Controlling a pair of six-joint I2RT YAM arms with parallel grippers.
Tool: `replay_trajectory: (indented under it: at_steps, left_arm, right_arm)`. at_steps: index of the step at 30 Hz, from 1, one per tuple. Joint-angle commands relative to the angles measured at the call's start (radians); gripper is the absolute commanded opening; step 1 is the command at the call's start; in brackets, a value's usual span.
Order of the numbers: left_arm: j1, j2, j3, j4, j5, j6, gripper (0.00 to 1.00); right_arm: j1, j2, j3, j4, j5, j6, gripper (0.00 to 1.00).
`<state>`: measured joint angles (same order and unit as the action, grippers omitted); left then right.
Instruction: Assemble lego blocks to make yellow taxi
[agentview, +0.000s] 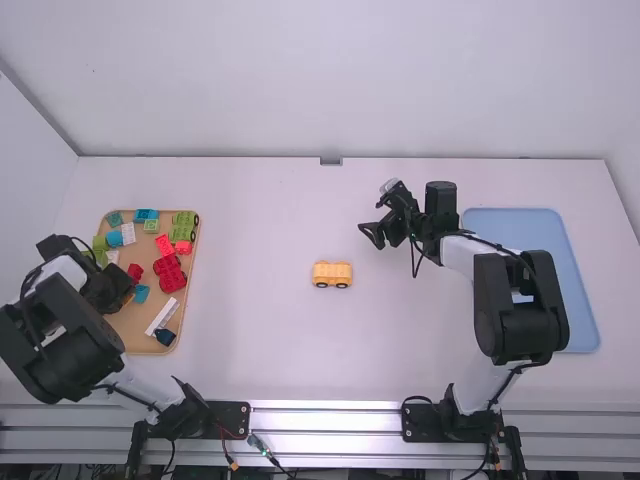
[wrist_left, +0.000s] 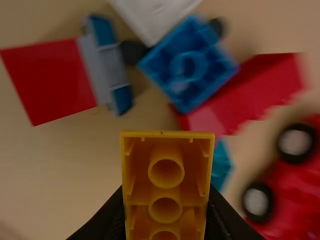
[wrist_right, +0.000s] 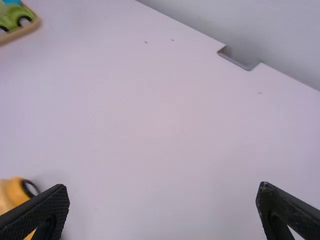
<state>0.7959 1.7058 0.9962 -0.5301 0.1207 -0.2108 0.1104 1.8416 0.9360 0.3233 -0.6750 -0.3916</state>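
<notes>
White table (agentview: 250, 230): tan tray (agentview: 128, 333) holding colourful lego blocks (agentview: 170, 272).

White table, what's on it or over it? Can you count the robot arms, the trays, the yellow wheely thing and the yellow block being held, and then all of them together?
Robot arms: 2 (left arm, right arm)
Trays: 2 (brown tray, blue tray)
Yellow wheeled piece: 1
Yellow block in the left gripper: 1
Total: 6

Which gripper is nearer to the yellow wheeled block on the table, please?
Right. The right gripper hangs open just beyond the yellow wheeled block, towards its right; the left gripper is well away, over the tan tray.
</notes>
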Motion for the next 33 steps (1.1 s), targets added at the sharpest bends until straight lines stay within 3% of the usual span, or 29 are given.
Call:
replay_trajectory:
  at_steps: [1, 4, 5, 10, 11, 14, 17, 22, 24, 26, 33]
  left_arm:
    - [-0.053, -0.134, -0.009, 0.013, 0.085, 0.026, 0.02]
    - [-0.154, -0.301, -0.069, 0.078, 0.216, 0.106, 0.06]
    - [-0.154, -0.301, -0.069, 0.078, 0.216, 0.106, 0.06]
    - [-0.306, -0.454, -0.133, 0.168, 0.519, 0.256, 0.15]
    - [-0.369, -0.474, -0.150, 0.201, 0.653, 0.336, 0.15]
    - [-0.466, -0.471, -0.174, 0.274, 0.807, 0.406, 0.14]
    - [-0.550, -0.436, -0.203, 0.395, 0.912, 0.449, 0.13]
    - [-0.706, -0.278, -0.233, 0.729, 1.128, 0.455, 0.09]
    - [-0.729, -0.238, -0.233, 0.805, 1.188, 0.454, 0.08]
    - [-0.782, -0.128, -0.228, 1.054, 1.296, 0.345, 0.08]
    - [-0.889, 0.068, -0.186, 1.505, 1.302, 0.045, 0.05]
  right_arm:
    - [0.011, -0.018, 0.072, -0.027, -0.121, 0.052, 0.99]
    - [0.037, -0.016, 0.111, -0.050, -0.138, 0.090, 0.99]
    - [0.037, -0.016, 0.111, -0.050, -0.138, 0.090, 0.99]
    - [0.061, -0.016, 0.145, -0.046, -0.179, 0.182, 0.99]
    - [0.068, -0.016, 0.157, -0.040, -0.268, 0.186, 0.99]
    - [0.063, -0.016, 0.185, -0.032, -0.440, 0.214, 0.99]
    - [0.061, -0.016, 0.214, -0.034, -0.557, 0.267, 1.00]
    - [0.061, -0.016, 0.224, 0.003, -0.774, 0.263, 0.95]
    - [0.064, -0.016, 0.224, 0.010, -0.776, 0.274, 0.94]
    - [0.083, -0.016, 0.222, 0.010, -0.780, 0.256, 0.93]
    - [0.139, -0.016, 0.222, 0.060, -0.793, 0.261, 0.88]
